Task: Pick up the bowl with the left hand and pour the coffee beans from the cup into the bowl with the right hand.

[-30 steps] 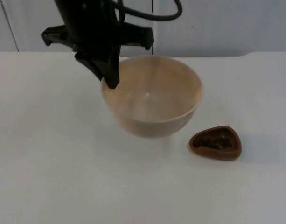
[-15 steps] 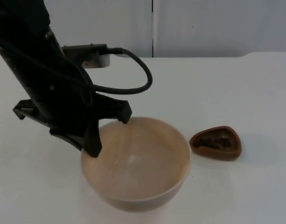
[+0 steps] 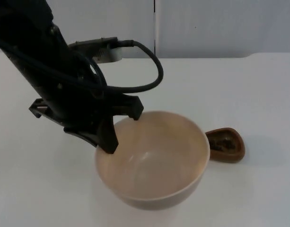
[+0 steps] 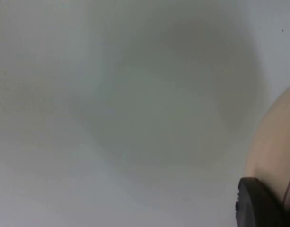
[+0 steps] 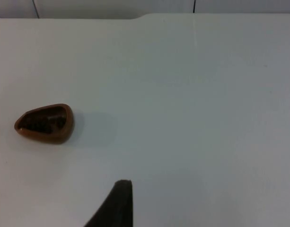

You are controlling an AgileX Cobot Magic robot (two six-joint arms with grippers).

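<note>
The left claw (image 3: 111,137) is clamped on the far-left rim of the bowl (image 3: 154,161): one black finger reaches down inside the bowl wall, while the other stands outside it, so the rim is pinched between them. In the left wrist view a black fingertip (image 4: 258,203) sits against the pale outer wall of the bowl (image 4: 272,146), with the bowl's soft round shadow spread across the table (image 4: 64,71) beneath it. The bowl is a wide, pale cream one, and nothing can be seen lying inside it. In the top view it hangs from the left arm at a slight tilt, toward the front of the table (image 3: 258,94).

Just beside the bowl's right edge, and partly hidden behind it in the top view, stands the cup (image 3: 226,144), a small brown one with a rounded three-cornered rim. Dark coffee beans (image 3: 224,141) lie inside it. The cup stands upright on the table.

The right claw waits off to the side. In the right wrist view one black fingertip (image 5: 117,203) points over the white table (image 5: 206,94), and that claw is open. It has hold of nothing. The cup (image 5: 44,123) lies well apart from it in that view, with beans (image 5: 43,123) dark inside.
</note>
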